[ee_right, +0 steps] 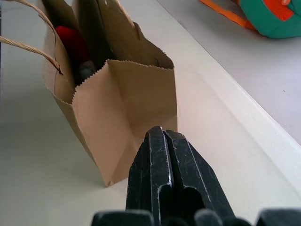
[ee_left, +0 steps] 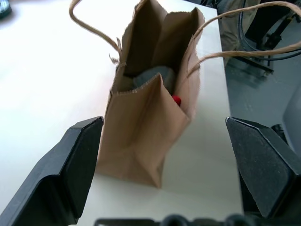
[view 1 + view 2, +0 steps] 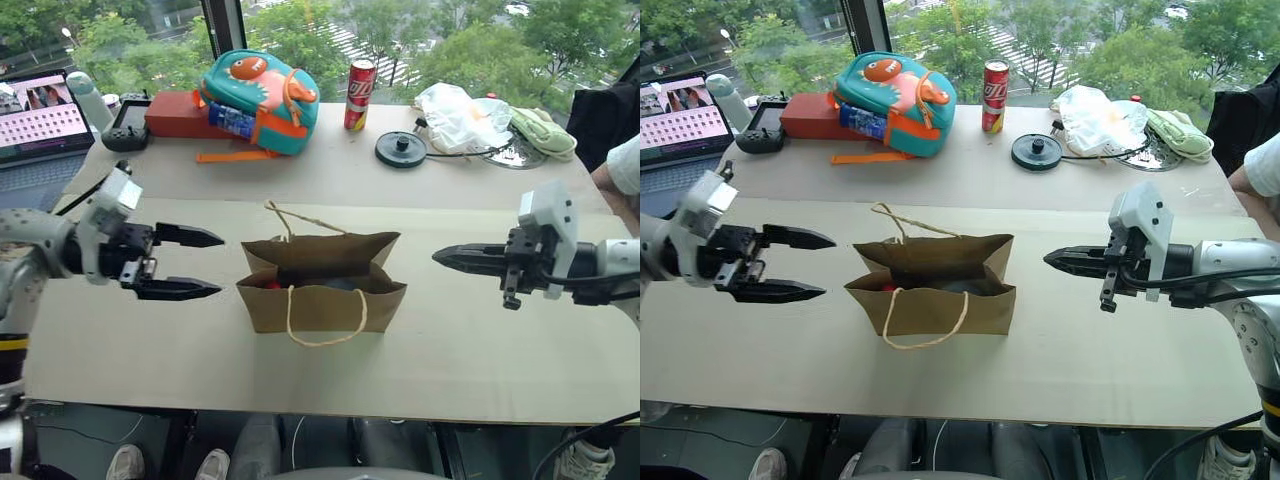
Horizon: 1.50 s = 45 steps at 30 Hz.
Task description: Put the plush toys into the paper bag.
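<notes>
The brown paper bag (image 3: 320, 290) stands upright in the middle of the table, mouth open, twine handles loose. Inside it lie both plush toys: the grey-blue ball (image 2: 153, 76) and the red chili (image 1: 70, 41), which also peeks out as a red spot (image 2: 177, 100). My left gripper (image 3: 212, 263) hovers to the bag's left, open and empty, its fingers (image 2: 70, 165) spread wide and pointing at the bag. To the bag's right my right gripper (image 3: 440, 257) is shut with nothing in it, its fingers (image 1: 167, 179) pressed together and aimed at the bag's side.
At the back of the table are a teal and orange dinosaur backpack (image 3: 258, 100), a red box (image 3: 175, 115), a red can (image 3: 359, 94), a black disc (image 3: 401, 148), a white plastic bag (image 3: 458, 115) and a laptop (image 3: 40, 115). A person's sleeve (image 3: 625, 165) shows at the far right.
</notes>
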Each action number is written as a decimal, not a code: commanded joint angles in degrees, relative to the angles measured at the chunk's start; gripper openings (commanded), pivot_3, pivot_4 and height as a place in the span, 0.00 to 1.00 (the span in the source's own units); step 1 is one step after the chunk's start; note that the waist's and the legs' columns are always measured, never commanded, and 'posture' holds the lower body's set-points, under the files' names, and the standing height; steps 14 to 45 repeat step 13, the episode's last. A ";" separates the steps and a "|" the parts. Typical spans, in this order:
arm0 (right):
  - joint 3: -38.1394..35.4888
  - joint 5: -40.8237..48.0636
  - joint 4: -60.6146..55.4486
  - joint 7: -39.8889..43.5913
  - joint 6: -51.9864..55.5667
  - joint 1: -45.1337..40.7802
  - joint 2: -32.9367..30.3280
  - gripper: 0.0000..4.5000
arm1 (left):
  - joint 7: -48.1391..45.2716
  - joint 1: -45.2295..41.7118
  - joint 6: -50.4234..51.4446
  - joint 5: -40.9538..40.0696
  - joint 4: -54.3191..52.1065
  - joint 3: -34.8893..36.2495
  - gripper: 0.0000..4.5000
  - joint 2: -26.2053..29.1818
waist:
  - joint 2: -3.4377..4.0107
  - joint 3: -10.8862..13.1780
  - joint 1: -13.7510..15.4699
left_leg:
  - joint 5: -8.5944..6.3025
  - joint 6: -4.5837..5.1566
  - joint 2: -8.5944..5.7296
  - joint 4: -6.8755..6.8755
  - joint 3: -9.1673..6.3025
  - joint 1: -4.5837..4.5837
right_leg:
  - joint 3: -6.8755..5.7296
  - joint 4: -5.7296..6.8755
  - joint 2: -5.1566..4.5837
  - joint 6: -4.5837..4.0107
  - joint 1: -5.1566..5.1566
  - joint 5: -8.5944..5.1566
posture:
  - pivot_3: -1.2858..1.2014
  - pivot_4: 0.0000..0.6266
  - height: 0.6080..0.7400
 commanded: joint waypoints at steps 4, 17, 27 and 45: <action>0.41 -0.10 0.71 1.95 -2.05 -3.64 -0.23 0.00 | -0.04 -2.46 0.39 -2.05 0.29 4.08 0.99 1.22 | 0.02 0.01 0.21 | 0.00 0.00 -0.01 0.00 0.04 0.00 | 0.01 -0.01 -0.02 0.00 0.00 -0.01 | 0.52 0.24 0.95; 1.55 -0.60 1.83 2.97 -2.64 -5.17 -0.27 0.00 | 1.78 -2.65 1.71 -3.63 -0.19 5.34 0.99 0.43 | 0.02 0.01 0.22 | 0.00 0.00 0.03 -0.04 0.05 -0.01 | 0.01 0.01 0.01 -0.08 -0.04 0.00 | 0.52 0.24 0.95; 1.55 -0.60 1.83 2.97 -2.64 -5.17 -0.27 0.00 | 1.78 -2.65 1.71 -3.63 -0.19 5.34 0.99 0.43 | 0.02 0.01 0.22 | 0.00 0.00 0.03 -0.04 0.05 -0.01 | 0.01 0.01 0.01 -0.08 -0.04 0.00 | 0.52 0.24 0.95; 1.55 -0.60 1.83 2.97 -2.64 -5.17 -0.27 0.00 | 1.78 -2.65 1.71 -3.63 -0.19 5.34 0.99 0.43 | 0.02 0.01 0.22 | 0.00 0.00 0.03 -0.04 0.05 -0.01 | 0.01 0.01 0.01 -0.08 -0.04 0.00 | 0.52 0.24 0.95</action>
